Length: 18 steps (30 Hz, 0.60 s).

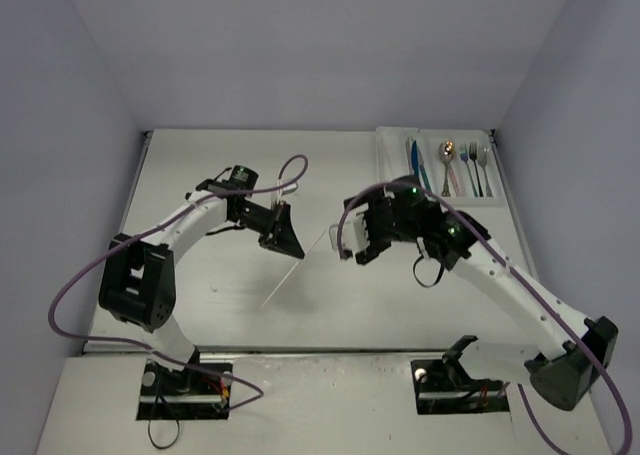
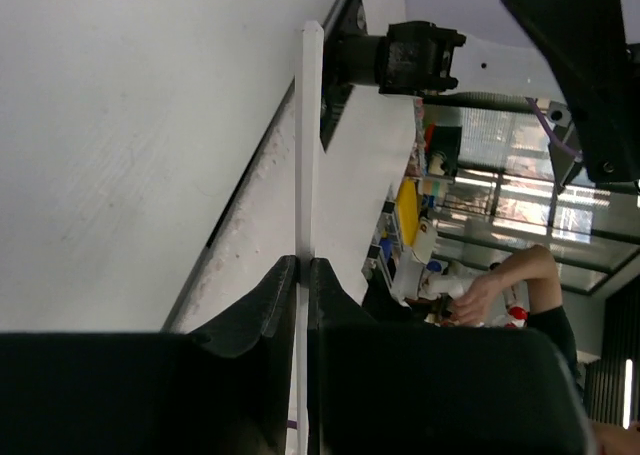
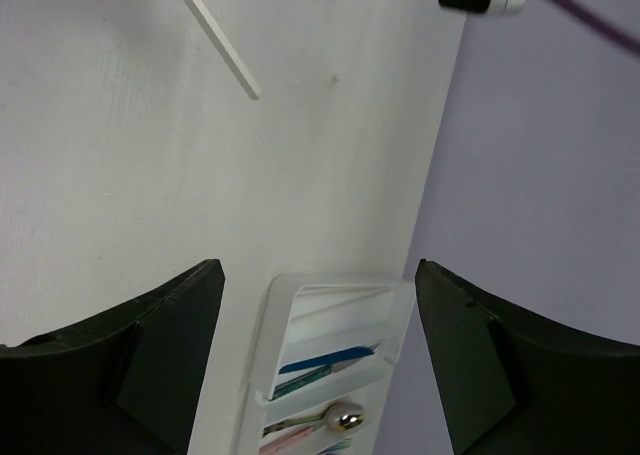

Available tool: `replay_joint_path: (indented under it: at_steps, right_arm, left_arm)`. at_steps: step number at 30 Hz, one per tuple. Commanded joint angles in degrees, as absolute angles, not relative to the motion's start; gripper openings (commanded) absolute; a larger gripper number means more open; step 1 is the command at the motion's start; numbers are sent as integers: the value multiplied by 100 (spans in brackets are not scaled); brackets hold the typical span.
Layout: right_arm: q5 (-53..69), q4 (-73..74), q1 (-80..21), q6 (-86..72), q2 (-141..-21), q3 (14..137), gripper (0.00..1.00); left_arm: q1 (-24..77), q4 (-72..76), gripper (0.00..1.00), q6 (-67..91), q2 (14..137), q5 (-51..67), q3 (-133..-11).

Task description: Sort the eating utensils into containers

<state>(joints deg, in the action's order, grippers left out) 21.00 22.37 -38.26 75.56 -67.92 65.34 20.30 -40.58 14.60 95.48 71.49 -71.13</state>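
- Pinching a thin pale stick (image 2: 310,125) in the left tool (image 2: 303,263), shut tight against both of its sides.
- Clamped partway along, between the dark fingers (image 2: 255,310), with the longer part reaching straight ahead and a short part trailing behind.
- From above: slanting across the middle of the counter (image 1: 220,165), from near the front edge up toward the right arm.
- Held up off the counter at the grip.
- Holding nothing in the right tool (image 3: 318,267); spread wide over bare counter.
- Near the stick's far end with that tool, yet apart from it.
- Facing away from the white tray (image 1: 383,165), set in the far right corner of the counter.
- Lying lengthwise in the tray's narrow compartments: a blue utensil (image 1: 409,160) next to a teal utensil (image 1: 421,170), then a gold spoon (image 1: 448,151) above a pink handle (image 1: 447,183), then silver pieces (image 1: 476,170) toward the right end.
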Motion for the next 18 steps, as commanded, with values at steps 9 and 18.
replay_joint_path:
  at_steps: [9, 18]
  right_arm:
    - [2294, 2178, -5322, 7770, -6903, 5993, 70]
    - [2154, 2171, -5414, 7839, -7311, 6056, 65]
  left_arm:
    - [2290, -4610, 0, 1078, 9564, 7828, -7310]
    - [2591, -5078, 0, 608, 9632, 7690, -7304]
